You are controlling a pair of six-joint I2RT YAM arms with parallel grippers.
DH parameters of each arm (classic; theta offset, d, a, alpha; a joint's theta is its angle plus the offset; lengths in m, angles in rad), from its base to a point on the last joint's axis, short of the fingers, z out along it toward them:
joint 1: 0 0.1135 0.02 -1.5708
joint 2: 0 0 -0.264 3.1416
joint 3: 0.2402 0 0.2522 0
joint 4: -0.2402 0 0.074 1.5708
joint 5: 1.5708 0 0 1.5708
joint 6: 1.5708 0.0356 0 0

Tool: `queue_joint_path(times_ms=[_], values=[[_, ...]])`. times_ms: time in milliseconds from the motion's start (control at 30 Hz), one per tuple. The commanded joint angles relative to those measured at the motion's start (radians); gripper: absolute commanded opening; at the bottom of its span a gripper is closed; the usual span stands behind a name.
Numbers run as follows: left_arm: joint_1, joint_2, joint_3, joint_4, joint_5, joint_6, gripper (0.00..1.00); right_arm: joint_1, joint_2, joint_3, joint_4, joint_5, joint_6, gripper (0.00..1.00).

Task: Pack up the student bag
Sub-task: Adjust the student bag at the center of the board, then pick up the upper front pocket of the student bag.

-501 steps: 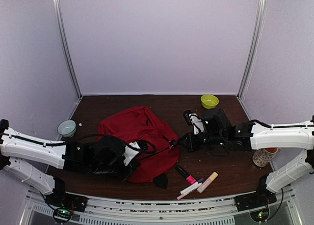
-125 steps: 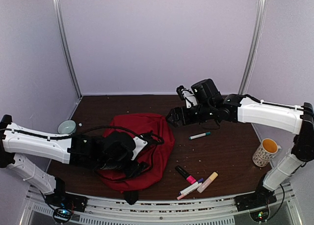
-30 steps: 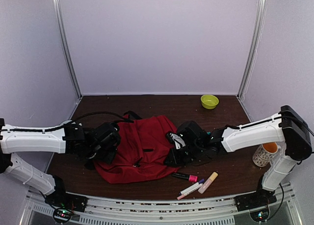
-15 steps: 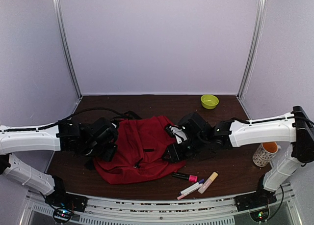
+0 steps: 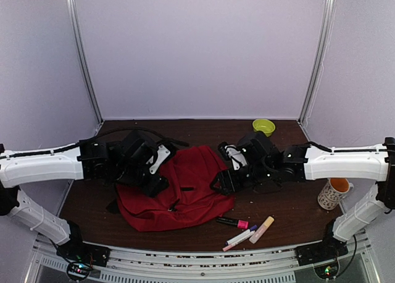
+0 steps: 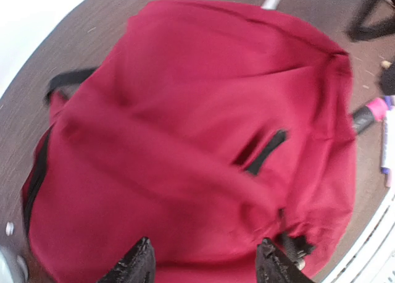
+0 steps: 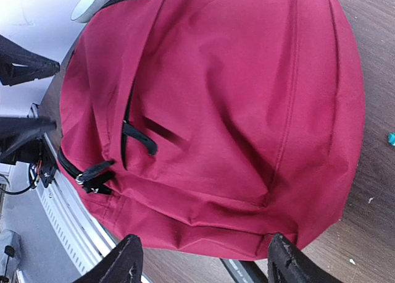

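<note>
Dark-red soft fabric student bag (image 5: 185, 187) is lying flat mid-way across the brown wooden table (image 5: 290, 212), right between the two arms. Left gripper (image 6: 203, 264) and right gripper (image 7: 203, 261) both hover over it, jaws spread, gripping nothing.

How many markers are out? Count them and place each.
5, four near the front edge right of the bag: pink marker closest, white marker nearer the edge with a slim pink-ended one beside it, cream marker rightmost; a teal-capped one farther back, under the right arm. Others may be hidden in the bag.

The left arm (image 5: 37, 165) and right arm (image 5: 345, 162) have white shells, black wrist housings (image 5: 120, 162) and thin black cables (image 5: 117, 133). The left claw (image 6: 203, 241) and right claw (image 7: 205, 236) have black fingers (image 6: 133, 267).
</note>
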Motion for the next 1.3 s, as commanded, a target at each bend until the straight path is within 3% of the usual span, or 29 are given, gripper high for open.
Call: queue_joint_path(times_ms=[0, 200, 533, 667, 800, 933, 1100, 1267], values=[[-0.005, 0.109, 0.089, 0.088, 0.247, 0.217, 0.60, -0.013, -0.031, -0.048, 0.005, 0.039, 0.003, 0.70], [-0.012, 0.240, 0.179, 0.097, 0.334, 0.353, 0.75, -0.037, -0.077, -0.111, 0.013, 0.052, 0.012, 0.71], [-0.012, 0.392, 0.262, 0.117, 0.235, 0.424, 0.69, -0.086, -0.142, -0.198, 0.028, 0.046, 0.018, 0.72], [-0.012, 0.416, 0.265, 0.138, 0.182, 0.440, 0.60, -0.088, -0.145, -0.204, 0.034, 0.037, 0.016, 0.72], [-0.011, 0.426, 0.265, 0.146, 0.143, 0.451, 0.40, -0.089, -0.141, -0.207, 0.041, 0.024, 0.016, 0.71], [-0.011, 0.432, 0.255, 0.167, 0.114, 0.460, 0.28, -0.090, -0.132, -0.206, 0.050, 0.013, 0.017, 0.71], [-0.011, 0.441, 0.254, 0.178, 0.095, 0.473, 0.00, -0.090, -0.121, -0.208, 0.080, -0.017, 0.028, 0.71], [-0.002, 0.424, 0.245, 0.202, 0.082, 0.466, 0.00, -0.086, -0.095, -0.214, 0.149, -0.077, 0.073, 0.73]])
